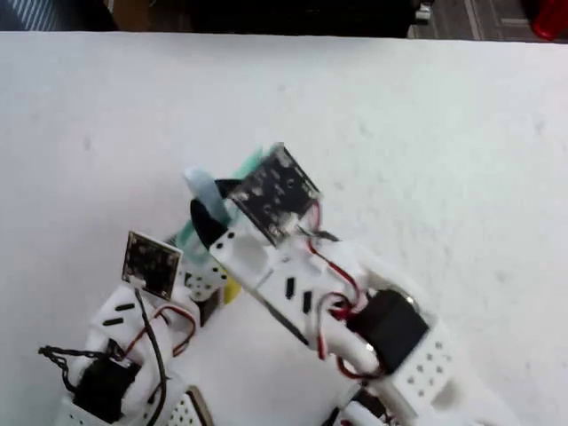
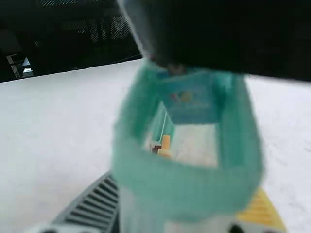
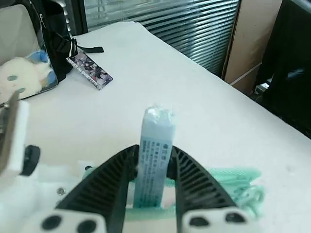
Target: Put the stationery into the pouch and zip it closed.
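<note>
High view: the right gripper (image 1: 211, 202) is clamping a blue block (image 1: 202, 188), and the block is sticking out past its tips. The green pouch (image 1: 188, 238) is lying on the white table (image 1: 426, 115) directly under this gripper, poking out on both sides of it. The left gripper (image 1: 206, 282) is sitting just beside the pouch and close to the right gripper. I cannot tell whether it is open or closed. A yellow piece (image 1: 232, 289) is showing right next to the left gripper.

Left wrist view: the pouch is hanging right in front of the left gripper with its mouth gaping open toward the camera. An orange item (image 2: 165, 144) is lying inside it, too blurred to name. A dark gripper body is hovering just above the pouch mouth. The yellow piece is peeking out beside the pouch's near rim.

Right wrist view: both black jaws are pressing on the blue block, which is standing upright between them and reaching beyond the tips. The pouch is lying just past and below the tips. Well beyond the gripper, a printed card (image 3: 90, 69) is lying on the table. A black bag (image 3: 48, 34) with a plush toy (image 3: 22, 75) is sitting near it.
</note>
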